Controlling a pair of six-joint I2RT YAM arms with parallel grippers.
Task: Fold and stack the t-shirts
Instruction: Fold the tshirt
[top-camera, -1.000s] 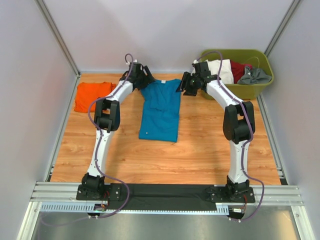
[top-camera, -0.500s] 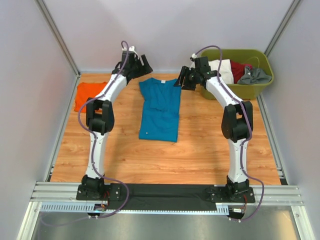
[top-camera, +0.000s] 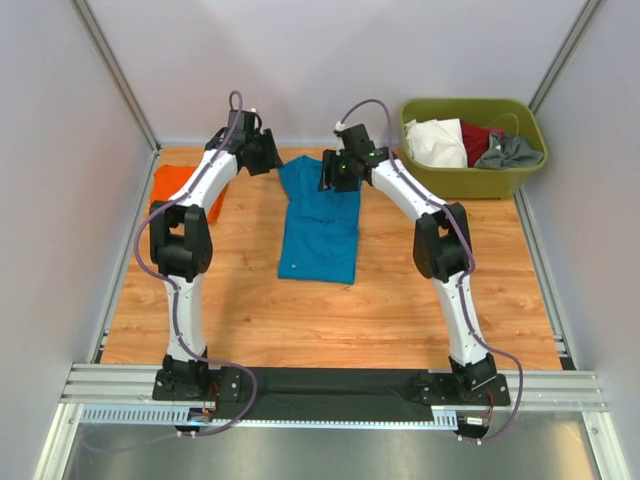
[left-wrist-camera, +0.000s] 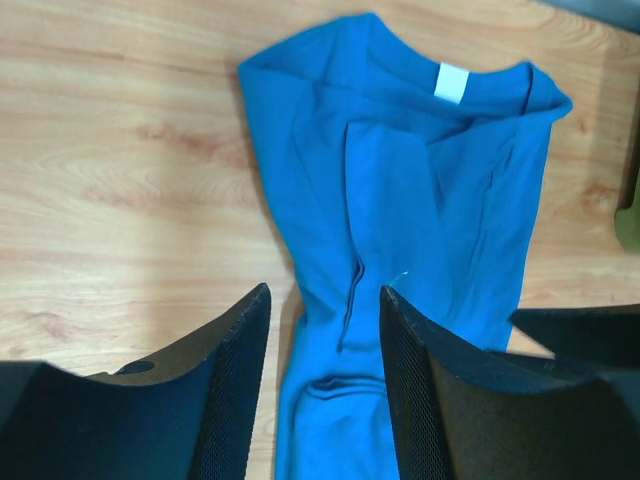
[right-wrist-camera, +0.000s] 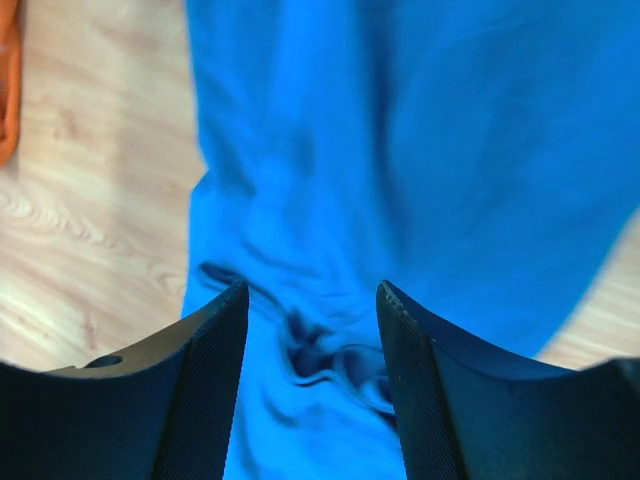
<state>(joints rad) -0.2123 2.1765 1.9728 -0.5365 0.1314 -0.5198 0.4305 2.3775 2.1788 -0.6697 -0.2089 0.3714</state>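
The left gripper (left-wrist-camera: 322, 372) has its jaws partly apart with nothing between them; through the gap its wrist camera shows the left edge of the teal-blue t-shirt (left-wrist-camera: 420, 200), whose white neck label (left-wrist-camera: 452, 82) lies at the far end. The right gripper (right-wrist-camera: 312, 370) also stands partly open and grips nothing, poised over a rumpled patch of the same shirt, which is blurred in that view. From above, the left gripper (top-camera: 262, 152) hangs just beside the shirt's far left corner and the right gripper (top-camera: 335, 172) sits over its far right part. The teal-blue t-shirt (top-camera: 320, 225) lies folded narrow and lengthwise on the wooden table (top-camera: 400, 300). The orange t-shirt (top-camera: 170, 185) lies at the far left, partly behind the left arm. An olive-green tub (top-camera: 520, 172) of clothes stands at the far right.
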